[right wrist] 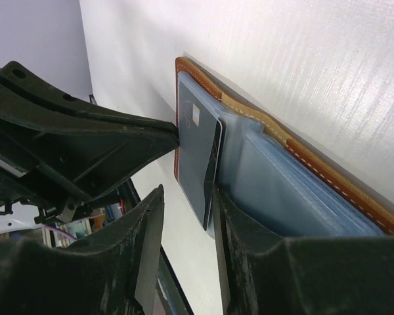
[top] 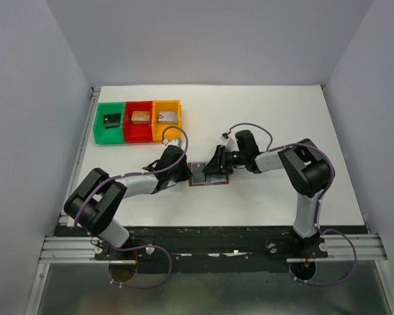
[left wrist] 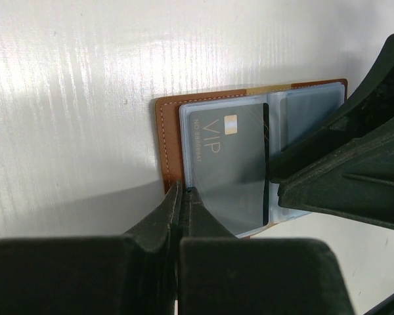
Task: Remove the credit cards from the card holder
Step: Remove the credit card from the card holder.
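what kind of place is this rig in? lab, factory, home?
Most likely a lab test cell: a white table boxed in by plain walls, left arm and right arm bolted to an aluminium rail, three colour-coded bins at the back.

From above, the card holder is partly covered at 9 o'clock by the left gripper and at 1 o'clock by the right gripper, and its contents are too small to tell. In the left wrist view the right gripper's body hides the holder's 3 o'clock half, and the 7 o'clock corner vanishes between the left gripper's closed fingers. The right wrist view cuts the holder off at 4 o'clock.
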